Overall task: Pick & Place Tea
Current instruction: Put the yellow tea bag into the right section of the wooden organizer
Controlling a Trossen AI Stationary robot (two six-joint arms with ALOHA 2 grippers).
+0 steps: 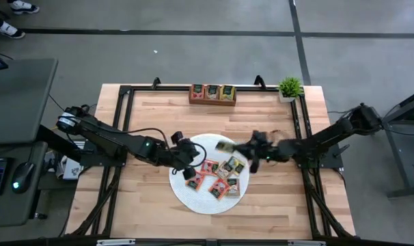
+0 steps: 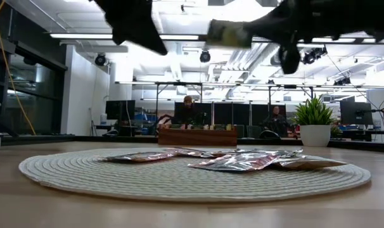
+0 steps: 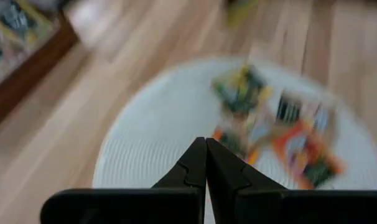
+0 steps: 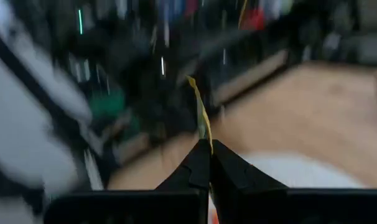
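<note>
Several tea packets [image 1: 221, 176] in red, orange, yellow and green lie flat on the round white woven mat [image 1: 193, 198]. My right gripper [image 1: 242, 147] hovers over the mat's far right part, shut on one yellow-green tea packet [image 1: 225, 145]. That packet also shows high above the mat in the low view [image 2: 229, 33]. My left gripper [image 1: 188, 156] is over the mat's left part, shut with nothing between its fingers [image 3: 206, 144]. The brown wooden tray [image 1: 212, 93] at the far edge holds more packets. My right gripper pinches the yellow-green packet by one edge [image 4: 206, 138] between its two fingertips. The fingers lie about level, coming from the table's right. The packet sticks out beyond the fingertips toward the left, lifted clear of the mat; in the right wrist view it shows edge-on.
A small potted plant [image 1: 289, 87] stands at the far right corner, right of the tray. A black frame [image 1: 128, 96] runs round the wooden tabletop. Bare wood lies between the mat and the tray.
</note>
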